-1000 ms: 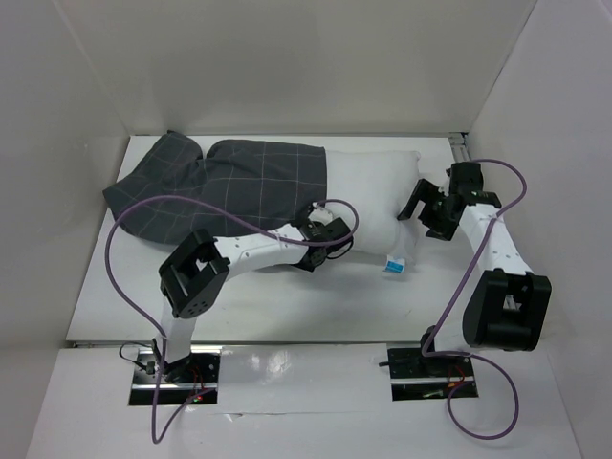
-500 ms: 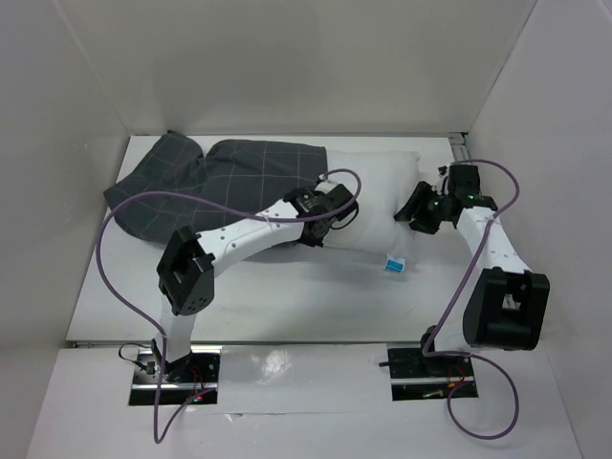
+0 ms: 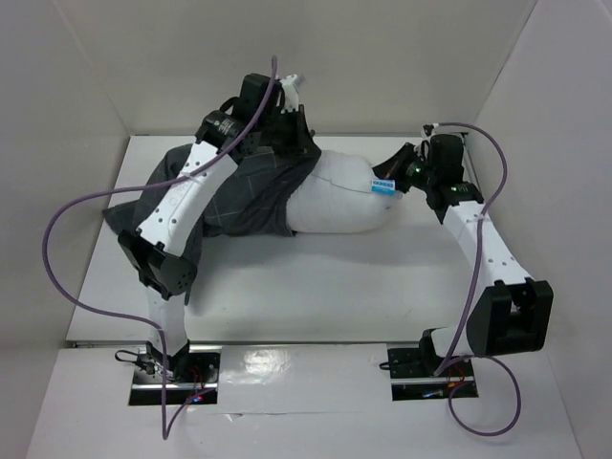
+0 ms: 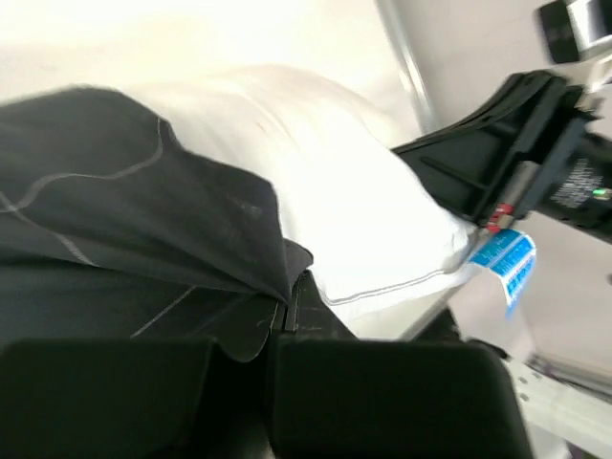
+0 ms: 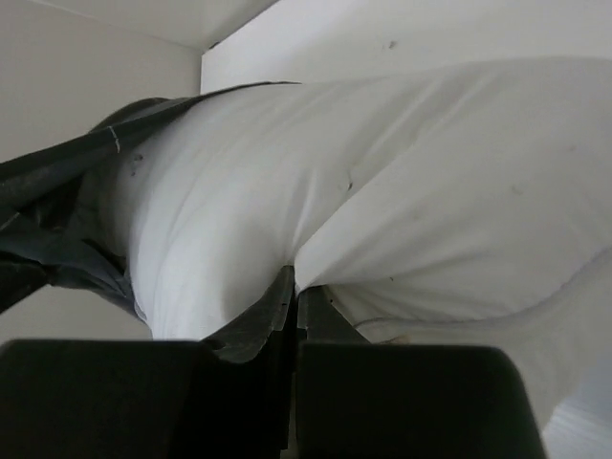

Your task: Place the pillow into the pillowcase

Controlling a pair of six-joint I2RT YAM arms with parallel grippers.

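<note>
- Holding the edge of the pillowcase mouth, the left gripper has its jaws shut tight on the dark cloth. The left wrist view shows the hem pinched between them. I think it holds that edge so the mouth does not slide away while the pillow goes in.
- The right gripper has its jaws shut too. They pinch a fold of the pillow at its bare end, right beside the little blue tag. I think it grabs there so it can push the pillow toward 9 o'clock, deeper into the case.
- The pillow is held up between the grippers over the far half of the counter, running from 9 o'clock to 3 o'clock. Its 9 o'clock end is inside the pillowcase. Its 3 o'clock end sticks out in the open.
- The pillow is white, soft and puffy. It has a thin seam along its edge, and it dents in where the jaws squeeze it.
- The pillowcase is dark grey with thin light lines that make big squares. It is floppy, and it lies flat and bunched up at its 9 o'clock end.
- My guess is that the pillow is about half in, so there is more pushing and pulling to do.
</note>
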